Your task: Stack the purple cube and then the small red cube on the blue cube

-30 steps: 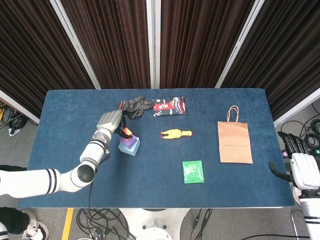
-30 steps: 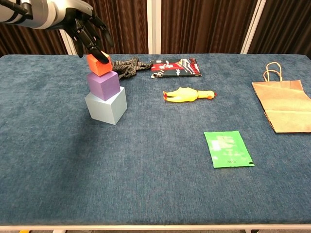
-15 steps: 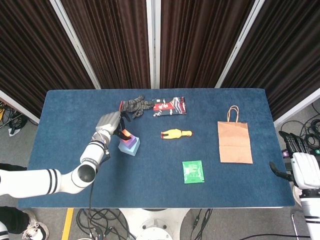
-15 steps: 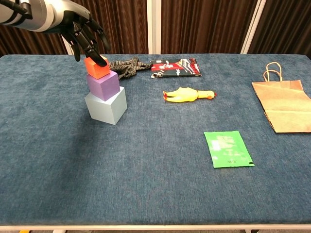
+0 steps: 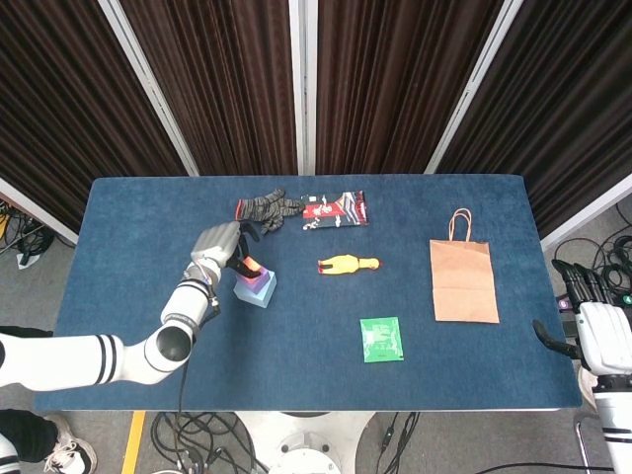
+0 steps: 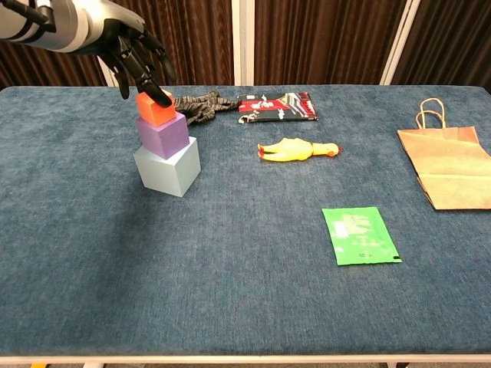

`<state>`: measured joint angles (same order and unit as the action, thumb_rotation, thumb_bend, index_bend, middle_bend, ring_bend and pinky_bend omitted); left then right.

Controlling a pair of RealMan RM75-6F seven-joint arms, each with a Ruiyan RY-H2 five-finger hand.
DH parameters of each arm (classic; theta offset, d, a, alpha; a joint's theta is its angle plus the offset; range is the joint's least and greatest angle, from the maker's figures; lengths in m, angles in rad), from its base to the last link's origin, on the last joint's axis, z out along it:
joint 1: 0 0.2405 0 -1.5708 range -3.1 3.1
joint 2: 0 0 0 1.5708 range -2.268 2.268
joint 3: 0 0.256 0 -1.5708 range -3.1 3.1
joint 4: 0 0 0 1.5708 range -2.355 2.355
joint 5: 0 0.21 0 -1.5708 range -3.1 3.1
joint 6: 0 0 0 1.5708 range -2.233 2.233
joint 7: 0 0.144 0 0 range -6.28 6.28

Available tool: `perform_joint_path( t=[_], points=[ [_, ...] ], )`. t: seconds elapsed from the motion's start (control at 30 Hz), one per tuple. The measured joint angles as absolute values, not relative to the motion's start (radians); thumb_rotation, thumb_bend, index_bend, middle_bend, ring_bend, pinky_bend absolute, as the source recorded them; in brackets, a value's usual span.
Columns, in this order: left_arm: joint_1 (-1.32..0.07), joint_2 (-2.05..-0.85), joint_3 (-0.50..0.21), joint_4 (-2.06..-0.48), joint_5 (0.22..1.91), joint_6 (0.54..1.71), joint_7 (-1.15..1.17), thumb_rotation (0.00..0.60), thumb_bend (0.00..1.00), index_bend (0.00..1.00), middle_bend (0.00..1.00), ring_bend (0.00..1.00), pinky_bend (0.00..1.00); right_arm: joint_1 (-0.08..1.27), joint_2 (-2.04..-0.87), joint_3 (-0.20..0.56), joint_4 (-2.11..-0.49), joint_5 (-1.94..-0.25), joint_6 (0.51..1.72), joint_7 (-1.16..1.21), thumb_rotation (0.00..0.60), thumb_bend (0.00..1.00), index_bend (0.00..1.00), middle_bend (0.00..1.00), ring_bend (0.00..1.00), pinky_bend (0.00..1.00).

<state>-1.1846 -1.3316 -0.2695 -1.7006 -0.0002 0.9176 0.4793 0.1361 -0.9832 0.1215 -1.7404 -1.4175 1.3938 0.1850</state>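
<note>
Toward the table's (image 6: 69, 307) back-left corner, the red cube (image 6: 153, 108) is pinched onto the purple cube (image 6: 162, 134) by the left hand (image 6: 134, 55); release is judged next.

Red cube (image 6: 154, 109), purple cube (image 6: 163, 134), pale blue cube (image 6: 167, 166); green packet (image 6: 359, 235); yellow toy (image 6: 298, 149).

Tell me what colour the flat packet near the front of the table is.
Green packet, clearest in the chest view.

The blue table (image 6: 115, 268) bears blue cube (image 6: 167, 166), glove (image 6: 196, 103), wrapper (image 6: 276, 106), chicken (image 6: 295, 149), packet (image 6: 359, 234), bag (image 6: 446, 166).
</note>
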Motion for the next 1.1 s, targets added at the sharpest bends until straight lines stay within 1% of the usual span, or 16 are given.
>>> perform_joint_path(
  t=[0.07,0.17,0.27,0.33,0.4,0.63,0.8,0.87,0.93,1.03,1.1],
  points=[
    [-1.181,-1.33,-0.267,-1.701,-0.002,0.915,0.48,0.6,0.21,0.38,0.64,0.49,0.54,0.136,-0.983,0.121,-1.74,-1.417,1.393,0.184,0.6,0.23,0.0,0.07,0.0,0.0],
    [-1.175,-1.328,-0.271,-1.702,0.001,0.916,0.469,0.6,0.2,0.32,0.56,0.48,0.54,0.136,-0.983,0.121,-1.74,-1.416,1.392,0.184,0.6,0.23,0.0,0.07,0.0,0.0],
    [-1.165,-1.324,-0.281,-1.705,0.01,0.913,0.449,0.6,0.16,0.23,0.43,0.4,0.51,0.137,-0.982,0.123,-1.741,-1.414,1.392,0.183,0.6,0.23,0.0,0.07,0.0,0.0],
    [-1.159,-1.319,-0.29,-1.71,0.02,0.911,0.436,0.6,0.14,0.21,0.37,0.35,0.48,0.137,-0.982,0.123,-1.741,-1.413,1.392,0.183,0.6,0.23,0.0,0.07,0.0,0.0],
    [-1.154,-1.308,-0.299,-1.724,0.034,0.911,0.425,0.6,0.12,0.2,0.35,0.32,0.45,0.137,-0.982,0.123,-1.741,-1.412,1.392,0.183,0.6,0.23,0.0,0.07,0.0,0.0],
    [-1.134,-1.244,-0.315,-1.819,0.043,0.913,0.403,0.6,0.05,0.18,0.28,0.28,0.39,0.137,-0.981,0.124,-1.742,-1.411,1.39,0.185,0.6,0.23,0.0,0.07,0.0,0.0],
    [-1.107,-1.161,-0.33,-1.916,0.048,0.942,0.373,0.6,0.01,0.18,0.27,0.27,0.36,0.136,-0.979,0.121,-1.744,-1.419,1.392,0.189,0.6,0.23,0.0,0.07,0.0,0.0],
    [-1.087,-1.129,-0.333,-1.945,0.073,0.972,0.359,0.6,0.03,0.18,0.28,0.27,0.36,0.135,-0.978,0.12,-1.745,-1.421,1.393,0.193,0.6,0.23,0.0,0.07,0.0,0.0],
    [-1.067,-1.111,-0.33,-1.959,0.109,0.995,0.35,0.6,0.07,0.19,0.28,0.27,0.37,0.135,-0.977,0.119,-1.745,-1.423,1.393,0.195,0.6,0.23,0.0,0.07,0.0,0.0],
    [-1.016,-1.094,-0.324,-1.966,0.2,1.025,0.311,0.6,0.11,0.23,0.28,0.27,0.42,0.135,-0.977,0.116,-1.746,-1.43,1.394,0.196,0.6,0.23,0.0,0.07,0.0,0.0],
    [-0.962,-1.088,-0.322,-1.96,0.284,1.04,0.246,0.6,0.14,0.25,0.29,0.27,0.43,0.134,-0.977,0.114,-1.747,-1.436,1.396,0.194,0.6,0.23,0.0,0.07,0.0,0.0]
  ],
)
